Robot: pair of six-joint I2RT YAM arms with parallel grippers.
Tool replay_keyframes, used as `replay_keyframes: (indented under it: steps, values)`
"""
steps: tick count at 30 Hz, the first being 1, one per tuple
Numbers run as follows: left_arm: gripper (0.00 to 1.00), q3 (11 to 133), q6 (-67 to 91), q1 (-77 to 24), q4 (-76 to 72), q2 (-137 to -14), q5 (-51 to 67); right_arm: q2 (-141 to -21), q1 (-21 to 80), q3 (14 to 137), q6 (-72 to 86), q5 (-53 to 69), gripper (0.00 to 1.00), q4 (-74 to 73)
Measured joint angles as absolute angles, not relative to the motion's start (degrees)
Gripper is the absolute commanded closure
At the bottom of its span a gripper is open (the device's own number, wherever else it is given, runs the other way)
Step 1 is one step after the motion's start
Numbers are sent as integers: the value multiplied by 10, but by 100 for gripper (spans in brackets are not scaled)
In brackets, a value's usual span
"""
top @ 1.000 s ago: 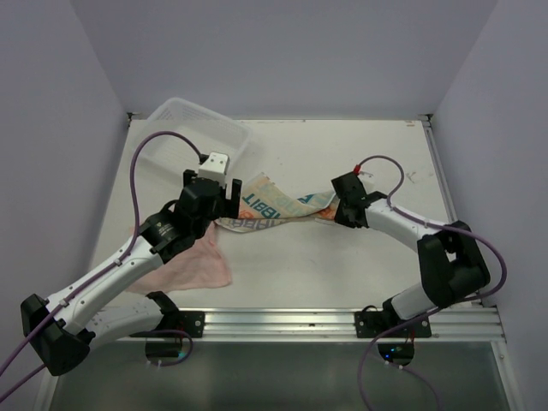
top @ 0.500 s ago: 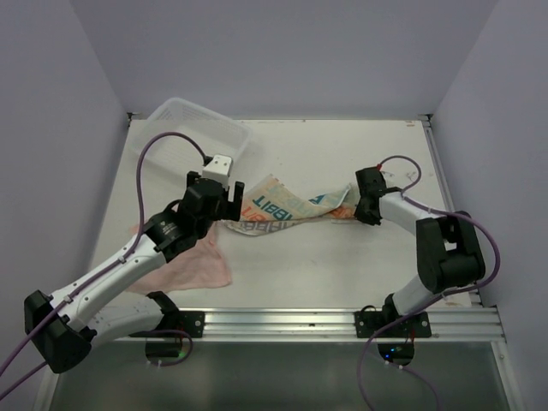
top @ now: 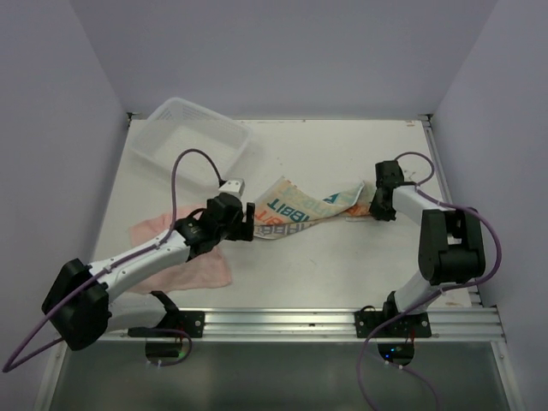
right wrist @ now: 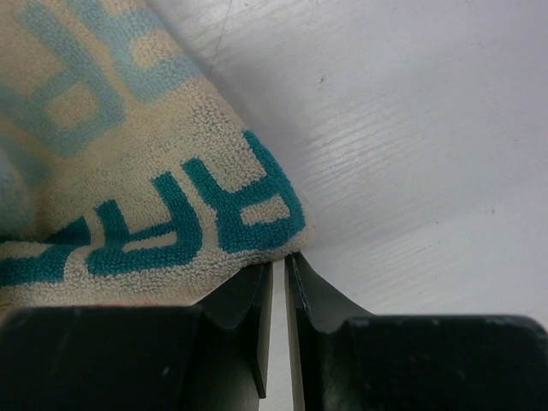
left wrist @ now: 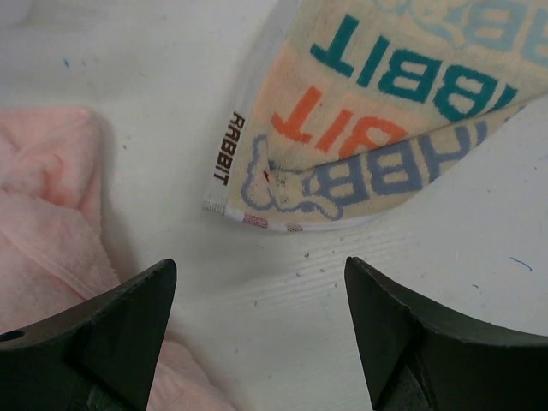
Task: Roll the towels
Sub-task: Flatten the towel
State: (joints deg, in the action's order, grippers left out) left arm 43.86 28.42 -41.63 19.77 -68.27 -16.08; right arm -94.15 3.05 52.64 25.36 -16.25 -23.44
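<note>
The printed towel [top: 304, 210] lay crumpled across the middle of the counter [top: 342, 265], running from just ahead of the left jaws to the right jaws; its left part was flat, its right end narrowed into a bunch at the right jaws. From the left wrist the towel [left wrist: 385, 111] showed its near corner folded over itself, with RABBIT in big teal, orange and dull blue letters (the same word ran small and dark along the hem); that corner rested on the counter ahead of the jaws, apart from both fingers [left wrist: 111, 334]. The left jaws were released and spread wide, low over the counter, with only bare white surface between them. The pink towel [top: 205, 270] lay rumpled at the near left of the counter, partly under the left arm [top: 137, 261]; in the left wrist view its edge [left wrist: 43, 223] sat just beside the left-hand finger, and a strip of counter parted it from the printed towel.

The right jaws were clenched on the printed towel's folded edge [right wrist: 128, 171]; only a thin slit showed between the two fingers [right wrist: 231, 317], and the teal-lettered cloth met their tips and spread away from them; the counter to the right of it was bare. The basket [top: 224, 127] stood at the far left corner, close behind the pink towel.
</note>
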Motion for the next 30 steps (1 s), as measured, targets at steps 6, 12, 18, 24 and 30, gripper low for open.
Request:
replay_keyframes:
  steps: [6, 12, 18, 24, 30]
  values:
    - [20, 337, 392, -406, 131, -707, -128, -931, 30, 524, 245, -128, 84, -234]
    - [22, 307, 471, -386, 41, -718, -101, -906, 31, 503, 245, -107, 83, -228]
    - [29, 276, 507, -333, -19, -722, -70, -906, 31, 494, 245, -94, 83, -227]
    - [33, 276, 517, -288, -62, -744, -41, -906, 31, 493, 245, -93, 83, -226]
    - [43, 276, 518, -274, -91, -778, -19, -906, 31, 492, 245, -93, 83, -222]
